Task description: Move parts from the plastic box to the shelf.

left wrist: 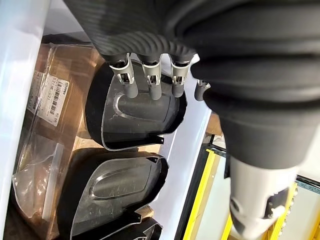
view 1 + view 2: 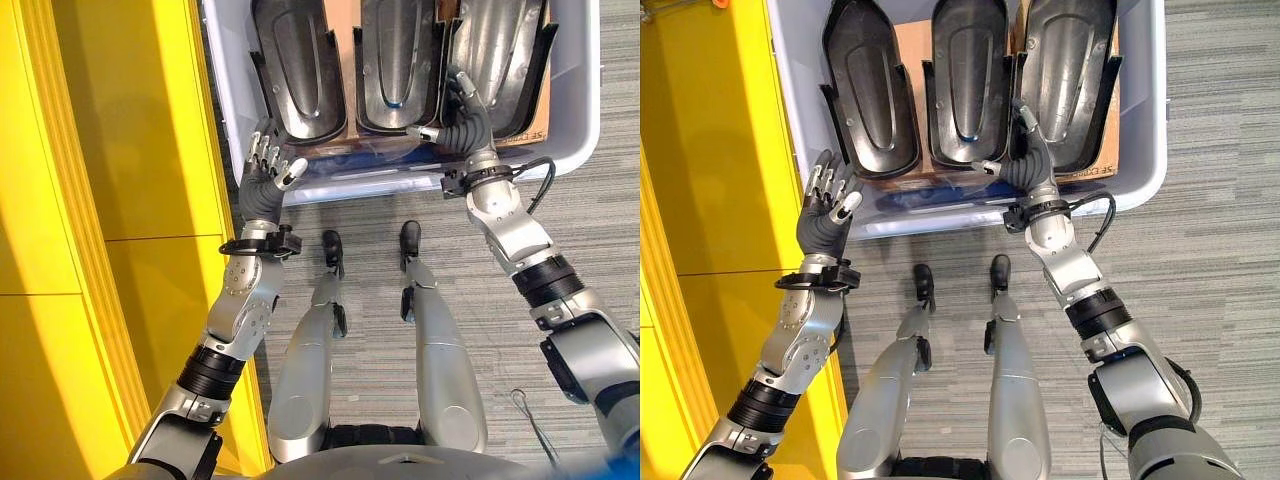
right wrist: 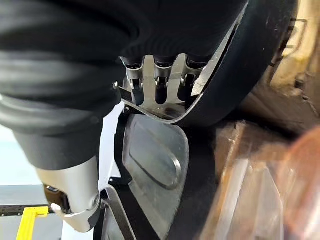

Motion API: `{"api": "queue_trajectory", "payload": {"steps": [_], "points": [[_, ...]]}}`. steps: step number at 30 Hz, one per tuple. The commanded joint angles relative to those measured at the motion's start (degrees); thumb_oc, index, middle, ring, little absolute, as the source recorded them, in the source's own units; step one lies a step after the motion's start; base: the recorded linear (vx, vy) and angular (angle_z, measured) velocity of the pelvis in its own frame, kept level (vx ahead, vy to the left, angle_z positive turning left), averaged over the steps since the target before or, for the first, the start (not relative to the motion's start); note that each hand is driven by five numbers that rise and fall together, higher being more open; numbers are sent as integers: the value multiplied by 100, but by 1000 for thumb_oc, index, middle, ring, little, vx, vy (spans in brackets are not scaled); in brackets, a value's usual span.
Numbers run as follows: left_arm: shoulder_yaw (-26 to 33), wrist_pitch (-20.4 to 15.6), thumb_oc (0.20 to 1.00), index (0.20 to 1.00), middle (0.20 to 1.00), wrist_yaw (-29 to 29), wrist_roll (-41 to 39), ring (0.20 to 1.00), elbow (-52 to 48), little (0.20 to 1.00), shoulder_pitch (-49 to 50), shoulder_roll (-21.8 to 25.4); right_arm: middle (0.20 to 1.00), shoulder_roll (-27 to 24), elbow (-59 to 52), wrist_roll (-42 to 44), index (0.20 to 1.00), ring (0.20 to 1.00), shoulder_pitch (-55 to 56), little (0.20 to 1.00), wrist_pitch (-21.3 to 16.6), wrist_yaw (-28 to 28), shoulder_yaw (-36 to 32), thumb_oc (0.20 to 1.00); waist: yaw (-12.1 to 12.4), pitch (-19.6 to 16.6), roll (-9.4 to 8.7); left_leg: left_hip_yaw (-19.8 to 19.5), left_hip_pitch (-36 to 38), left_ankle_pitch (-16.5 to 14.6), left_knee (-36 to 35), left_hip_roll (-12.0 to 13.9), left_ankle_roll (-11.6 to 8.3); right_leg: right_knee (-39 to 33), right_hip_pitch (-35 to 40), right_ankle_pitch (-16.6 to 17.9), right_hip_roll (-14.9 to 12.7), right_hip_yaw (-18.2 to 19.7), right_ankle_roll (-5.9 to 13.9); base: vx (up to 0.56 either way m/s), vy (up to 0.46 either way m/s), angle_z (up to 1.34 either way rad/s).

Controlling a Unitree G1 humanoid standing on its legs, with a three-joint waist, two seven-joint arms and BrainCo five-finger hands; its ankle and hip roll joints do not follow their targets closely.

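While three black moulded parts stand side by side in the plastic box [image 2: 575,120], the right-hand part [image 2: 505,60] is the one being reached for: the right hand [image 2: 462,118] sits at its near lower edge, fingers spread over the rim and thumb out to the side, so it reads as still open at that part, probably to grip it and lift it clear. The middle part [image 2: 395,60] and left part [image 2: 300,70] sit untouched, packed just beside each other on brown cardboard [image 2: 915,40], with a clear plastic bag [image 1: 37,160] lying beside them. The left hand [image 2: 268,165] hovers at the box's near left corner, fingers relaxed and spread, holding nothing, likely waiting to steady or take the left part. Room is tight: parts nearly touch, the box wall is close on both sides, and a yellow panel [image 2: 120,200] stands just left of the left arm. Grey carpet floor [image 2: 590,230] to the right is open.
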Motion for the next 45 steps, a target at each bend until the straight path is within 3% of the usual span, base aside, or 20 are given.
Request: {"api": "queue_trajectory", "payload": {"steps": [1, 9, 23, 45], "points": [[91, -291, 1000, 1000, 1000, 61, 90, 1000, -392, 1000, 146, -13, 1000, 121, -381, -32, 1000, 1000, 73, 1000, -184, 60, 69, 1000, -81, -237, 67, -269, 121, -389, 312, 191, -203, -184, 240, -89, -643, -127, 718, 0, 0, 0], [137, -268, 1000, 1000, 1000, 99, 146, 1000, -414, 1000, 150, -28, 1000, 136, -1038, 45, 1000, 1000, 334, 1000, -290, 8, -142, 1000, -126, -237, 33, -259, 170, -373, 278, 196, -203, -229, 286, -64, -634, -125, 715, 0, 0, 0], [199, -207, 1000, 1000, 1000, 188, 149, 1000, -605, 1000, 317, 0, 1000, 342, -2917, 670, 1000, 1000, 811, 1000, -1032, -303, -921, 1000, -291, -237, -109, -163, 293, -419, 264, 210, -215, -274, 365, -33, -581, -30, 743, 0, 1, 0], [111, -285, 1000, 1000, 1000, 437, 289, 1000, -696, 1000, 384, -10, 1000, 436, -2990, -372, 1000, 1000, 1280, 1000, -883, -1445, -1486, 1000, -408, -237, -54, -125, 206, -432, 245, 228, -221, -209, 194, -65, -520, 19, 736, 1, 0, -1]]}}
